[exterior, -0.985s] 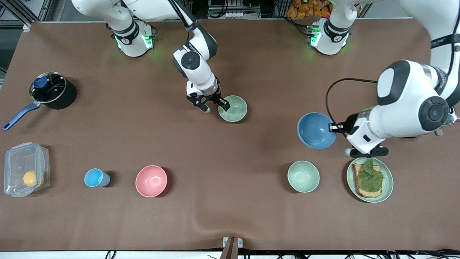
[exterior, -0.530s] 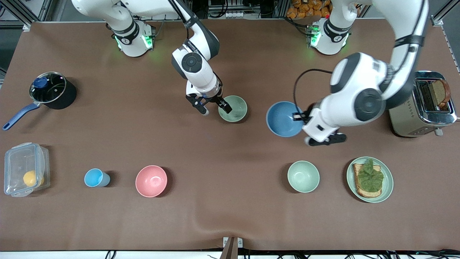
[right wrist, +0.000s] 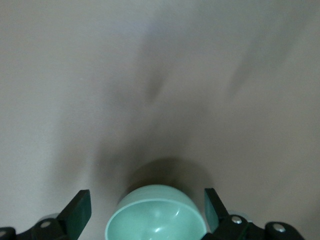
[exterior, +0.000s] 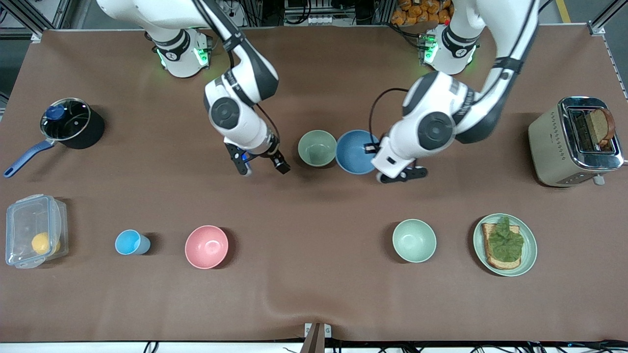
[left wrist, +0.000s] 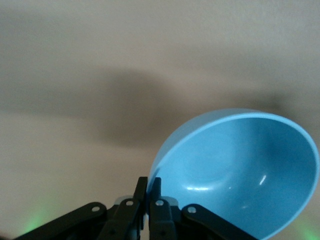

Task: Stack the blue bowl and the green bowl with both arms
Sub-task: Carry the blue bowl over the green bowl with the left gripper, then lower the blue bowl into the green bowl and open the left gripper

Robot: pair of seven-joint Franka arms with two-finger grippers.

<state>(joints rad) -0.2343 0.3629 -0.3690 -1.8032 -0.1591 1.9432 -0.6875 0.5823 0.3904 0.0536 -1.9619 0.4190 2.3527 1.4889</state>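
Note:
The blue bowl (exterior: 354,153) hangs in my left gripper (exterior: 369,147), which is shut on its rim. The bowl is tilted in the left wrist view (left wrist: 240,170), with the rim pinched between the fingers (left wrist: 142,192). It is held right beside the green bowl (exterior: 317,148), on the side toward the left arm's end, well above its rim. The green bowl stands upright on the table. My right gripper (exterior: 263,169) is open and empty, clear of the green bowl, toward the right arm's end. The green bowl also shows in the right wrist view (right wrist: 156,217).
A second green bowl (exterior: 414,240) and a plate with toast (exterior: 527,260) lie nearer the front camera. A pink bowl (exterior: 206,246), a light-blue cup (exterior: 129,242), a clear box (exterior: 34,230), a pot (exterior: 71,122) and a toaster (exterior: 574,140) stand around.
My left arm carried the blue bowl toward the right arm's end, up beside the green bowl. My right gripper opened wider and drew away from the green bowl.

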